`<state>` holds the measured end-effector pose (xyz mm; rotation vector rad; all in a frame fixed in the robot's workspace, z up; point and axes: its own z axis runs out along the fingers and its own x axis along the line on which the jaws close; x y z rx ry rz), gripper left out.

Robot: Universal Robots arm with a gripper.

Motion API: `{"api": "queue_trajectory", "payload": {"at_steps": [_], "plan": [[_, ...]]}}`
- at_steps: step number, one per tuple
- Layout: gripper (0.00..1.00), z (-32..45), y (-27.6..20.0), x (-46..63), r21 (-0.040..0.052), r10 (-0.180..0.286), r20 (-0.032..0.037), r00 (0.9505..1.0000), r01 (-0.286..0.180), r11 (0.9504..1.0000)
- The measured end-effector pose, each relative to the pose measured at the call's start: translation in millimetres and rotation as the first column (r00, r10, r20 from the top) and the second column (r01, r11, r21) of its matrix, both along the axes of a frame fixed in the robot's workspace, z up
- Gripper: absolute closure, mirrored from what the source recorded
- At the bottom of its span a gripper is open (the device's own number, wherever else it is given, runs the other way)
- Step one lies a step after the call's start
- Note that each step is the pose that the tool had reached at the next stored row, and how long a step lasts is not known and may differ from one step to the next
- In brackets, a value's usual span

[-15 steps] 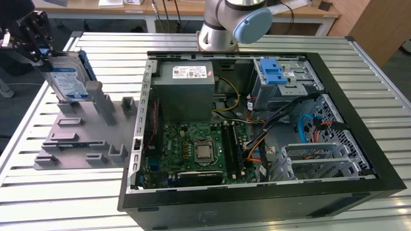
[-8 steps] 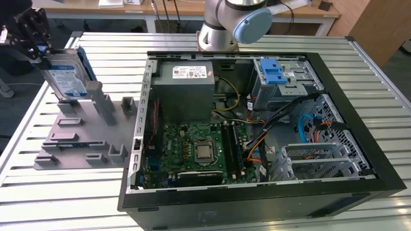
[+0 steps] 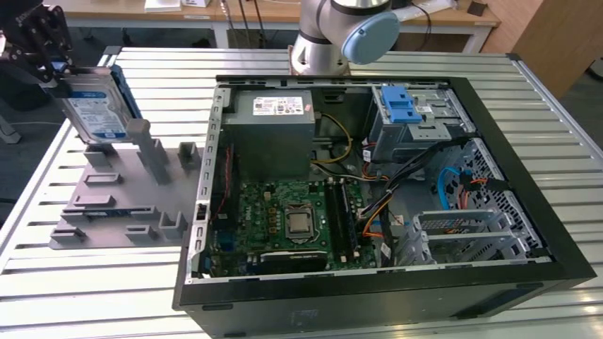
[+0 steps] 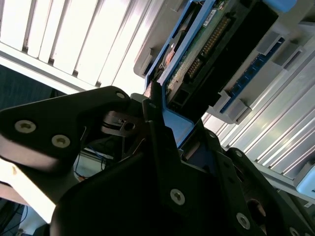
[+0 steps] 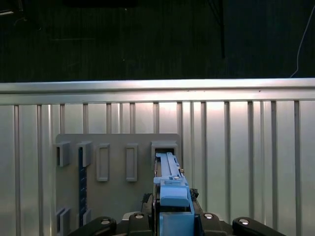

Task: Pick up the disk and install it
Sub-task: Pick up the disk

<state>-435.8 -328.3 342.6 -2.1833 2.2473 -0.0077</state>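
Note:
The disk (image 3: 94, 106) is a silver drive with a white and blue label and blue rails. It stands on edge, slightly tilted, above the grey fixture plate (image 3: 113, 205) at the exterior view's left. My gripper (image 3: 55, 69) is shut on its upper end. In the second wrist view the disk's (image 4: 206, 44) circuit-board side and a blue rail run out from between my black fingers (image 4: 157, 147). The first wrist view shows the disk (image 5: 172, 189) edge-on, above an empty slot of the fixture plate (image 5: 118, 196).
An open computer case (image 3: 527, 176) lies at the exterior view's right. It holds a motherboard (image 3: 292, 219), a grey power supply box (image 3: 273, 116) and a drive bay with a blue latch (image 3: 405, 106). The arm's base (image 3: 330, 35) stands behind it. Grey posts (image 3: 141, 138) rise from the fixture.

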Motion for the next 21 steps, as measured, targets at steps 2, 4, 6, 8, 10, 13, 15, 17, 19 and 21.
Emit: {"api": "queue_trajectory", "payload": {"at_steps": [2,4,6,8,10,13,15,17,19,21], "plan": [[0.64,1.7,0.0,0.0,0.0,0.0,0.0001,1.0,0.0,1.0],[0.64,1.9,0.0,0.0,0.0012,0.0,0.0003,1.0,0.0,1.0],[0.64,1.9,0.0,0.0,0.0017,0.0,0.0001,1.0,0.0,1.0],[0.64,2.0,0.0,0.0,0.0018,0.0,0.0,1.0,0.0,1.0],[0.64,2.0,0.0,0.0,0.0019,0.0,0.0001,1.0,0.0,1.0],[0.64,3.2,0.0,0.0,0.0017,0.0,-0.0002,1.0,0.0,1.0],[0.64,4.9,0.0,0.0,0.0018,0.0,-0.0002,1.0,0.0,1.0],[0.64,6.6,0.0,0.0,0.0019,0.0,0.0,1.0,0.0,1.0],[0.64,7.9,0.0,0.0,0.002,0.0,0.0002,1.0,0.0,1.0],[0.64,9.3,0.0,0.0,0.002,0.0,0.0001,1.0,0.0,1.0]]}}
